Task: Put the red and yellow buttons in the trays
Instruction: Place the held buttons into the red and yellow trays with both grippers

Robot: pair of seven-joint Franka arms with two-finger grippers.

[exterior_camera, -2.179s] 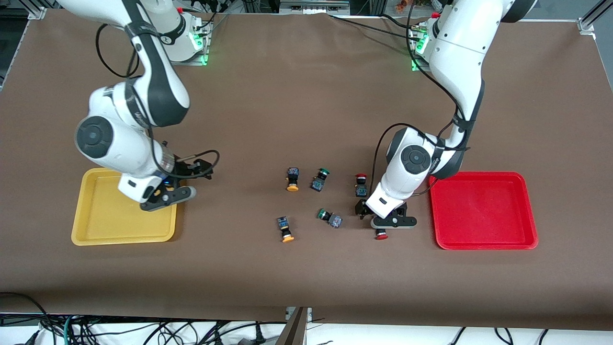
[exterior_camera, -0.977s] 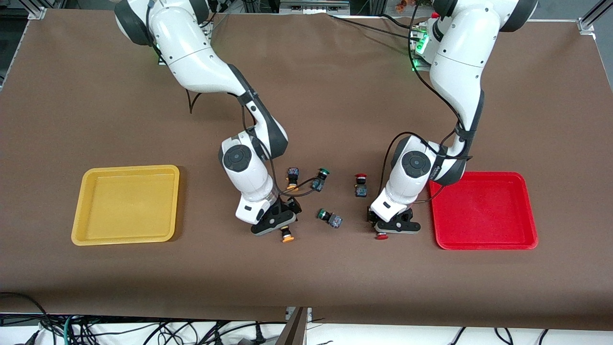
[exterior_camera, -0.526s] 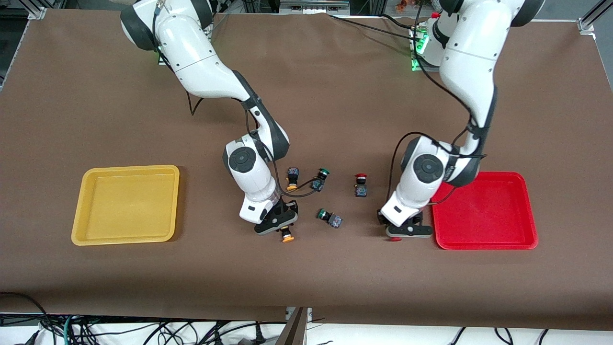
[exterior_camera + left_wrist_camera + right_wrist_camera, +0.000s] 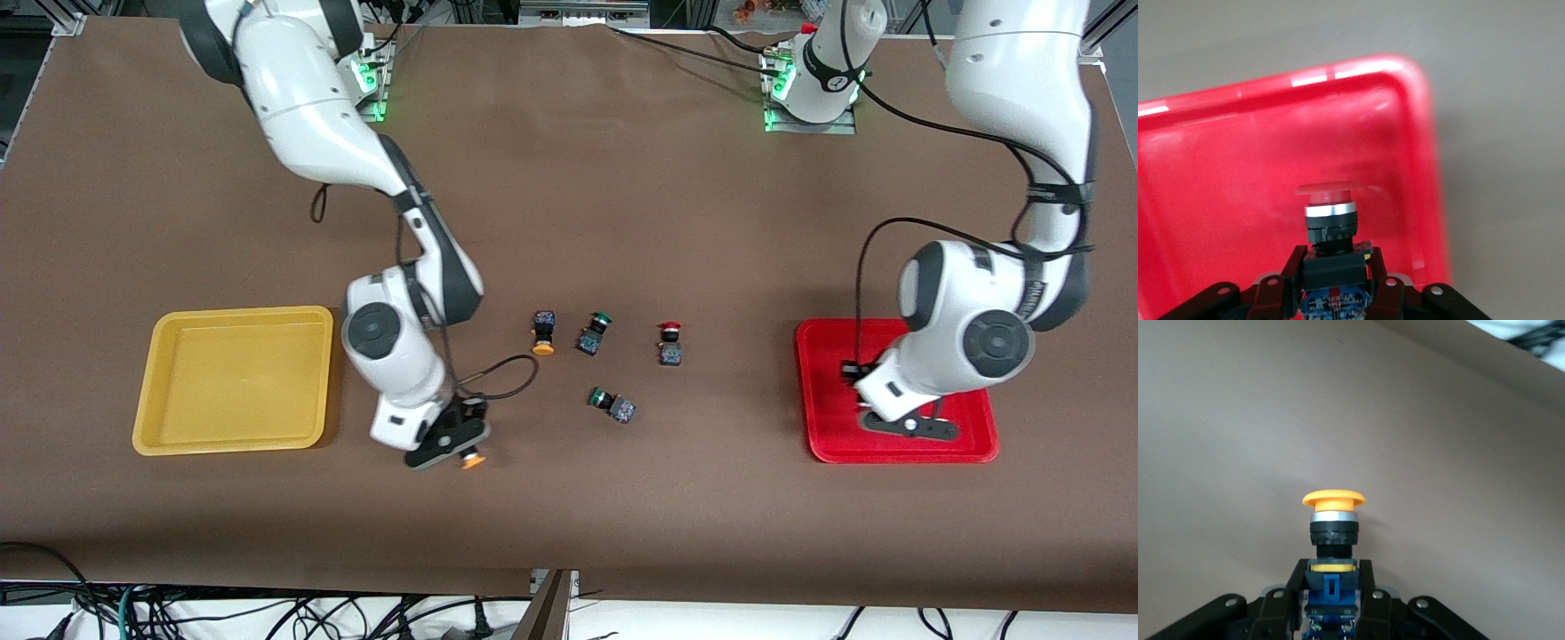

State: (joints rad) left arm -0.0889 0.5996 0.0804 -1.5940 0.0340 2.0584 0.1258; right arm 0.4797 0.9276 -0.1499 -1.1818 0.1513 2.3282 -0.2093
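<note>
My left gripper (image 4: 909, 425) is shut on a red-capped button (image 4: 1329, 212) and holds it over the red tray (image 4: 836, 373), near the tray's corner in the left wrist view (image 4: 1218, 167). My right gripper (image 4: 455, 444) is shut on a yellow-capped button (image 4: 472, 460) over bare table beside the yellow tray (image 4: 151, 382); the button also shows in the right wrist view (image 4: 1333, 513). A second yellow button (image 4: 543, 333) and a second red button (image 4: 670, 343) lie on the table's middle.
Two green-capped buttons lie among the others: one (image 4: 594, 332) between the yellow and red buttons, one (image 4: 613, 404) nearer the front camera. The yellow tray holds nothing. Brown table cover runs all around.
My right gripper has lifted the yellow button and carried it toward the yellow tray. My left gripper has carried the red button from the table to over the red tray.
</note>
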